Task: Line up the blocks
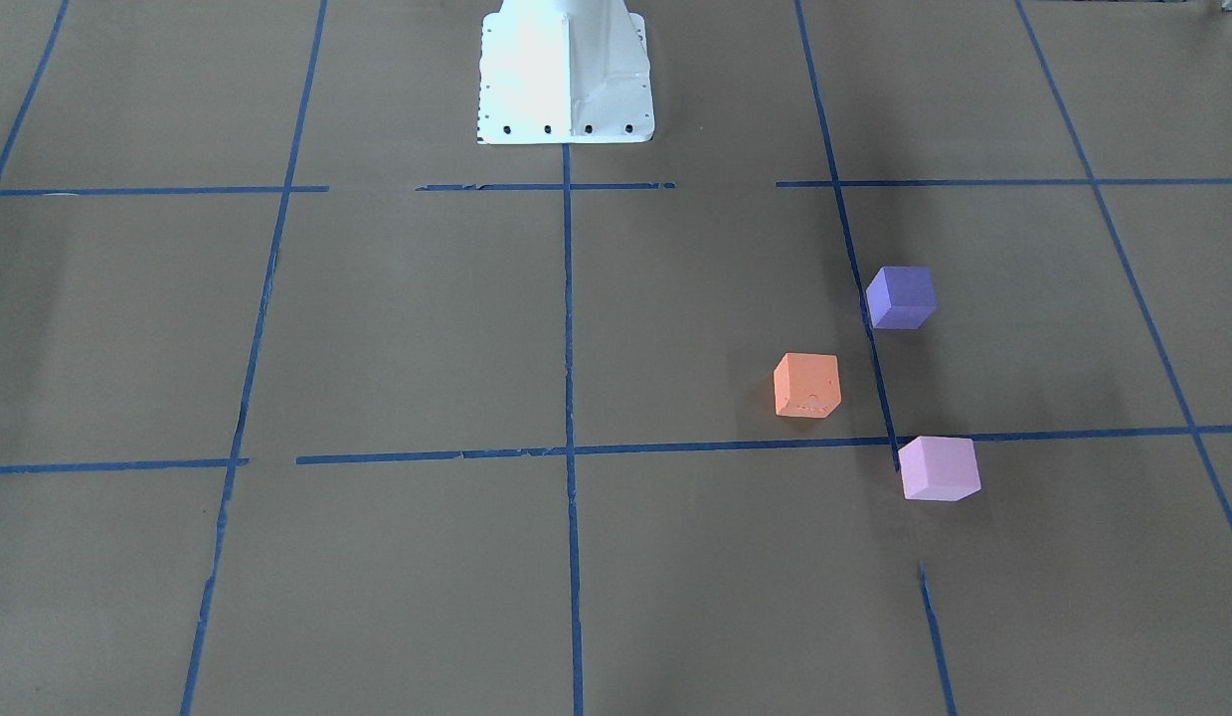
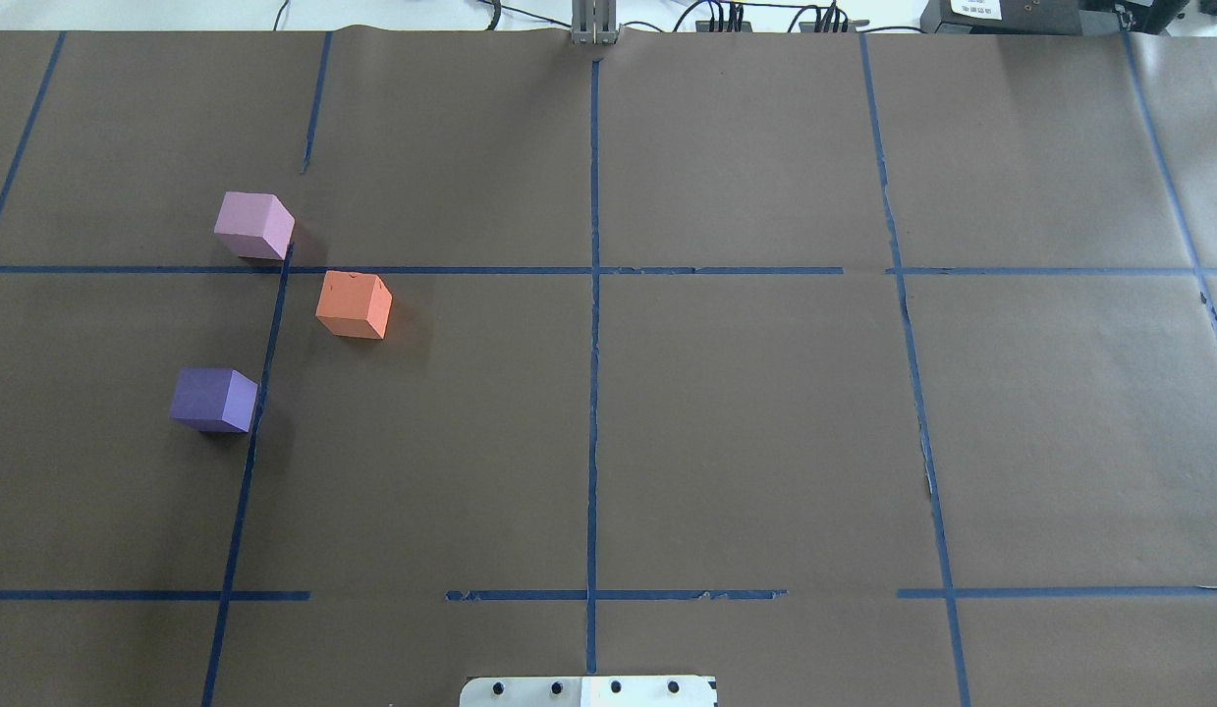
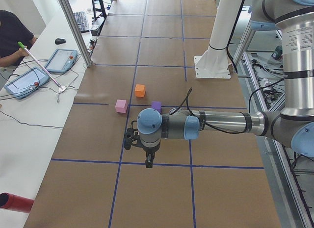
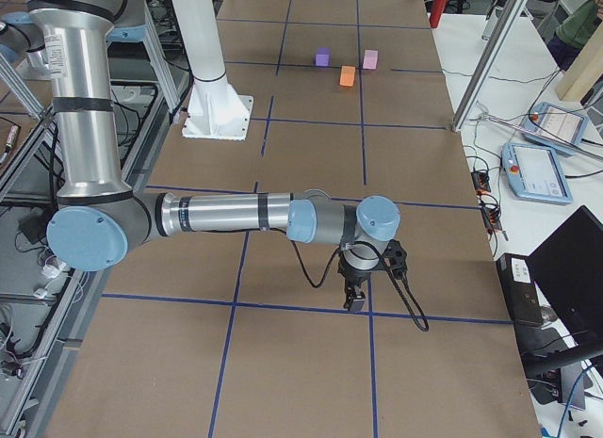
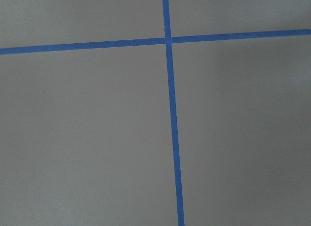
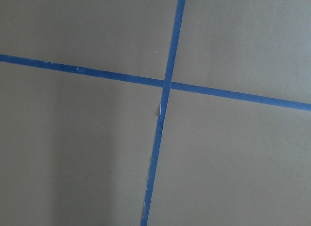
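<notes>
Three small blocks sit on the robot's left half of the brown-papered table (image 2: 746,422), each apart from the others and forming a bent cluster, not a row. The pink block (image 2: 254,225) lies farthest from the robot, at a crossing of the blue tape (image 2: 593,393) that grids the paper. The purple block (image 2: 215,400) lies nearest the robot, just beside the outer edge of the same lengthwise strip. The orange block (image 2: 353,305) rests between the two in depth but on the other side of that strip, toward the middle of the table.

Both arms reach out low toward opposite ends of the table. The left gripper (image 3: 148,163) points straight down over a tape crossing, well apart from the blocks. The right gripper (image 4: 354,301) hangs the same way at the far end. From these side angles it cannot be told whether either one is spread or closed, and neither carries a block
</notes>
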`<control>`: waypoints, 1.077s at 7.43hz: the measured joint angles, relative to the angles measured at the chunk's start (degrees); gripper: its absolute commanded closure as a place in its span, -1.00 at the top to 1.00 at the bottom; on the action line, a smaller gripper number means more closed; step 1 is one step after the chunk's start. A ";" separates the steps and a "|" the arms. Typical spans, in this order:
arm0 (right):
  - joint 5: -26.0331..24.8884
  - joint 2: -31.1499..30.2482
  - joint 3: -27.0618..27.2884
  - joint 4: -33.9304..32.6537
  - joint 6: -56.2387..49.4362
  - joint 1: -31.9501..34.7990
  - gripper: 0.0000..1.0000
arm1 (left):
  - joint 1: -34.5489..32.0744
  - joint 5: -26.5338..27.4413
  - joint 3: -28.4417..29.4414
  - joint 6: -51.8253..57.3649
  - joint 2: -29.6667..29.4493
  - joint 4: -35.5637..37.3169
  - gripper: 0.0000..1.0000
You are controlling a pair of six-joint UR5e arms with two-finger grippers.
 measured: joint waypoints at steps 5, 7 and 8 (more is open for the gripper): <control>0.00 0.00 0.00 0.00 0.00 0.00 1.00 | 10.74 -0.10 -1.28 -12.98 -6.65 -5.78 1.00; 0.00 0.00 0.00 0.00 0.00 0.00 1.00 | 17.30 -0.05 -1.42 -23.49 -12.49 -6.23 1.00; 0.00 0.00 0.00 0.00 0.00 0.00 1.00 | 19.57 -0.05 -1.46 -28.32 -14.82 -7.00 1.00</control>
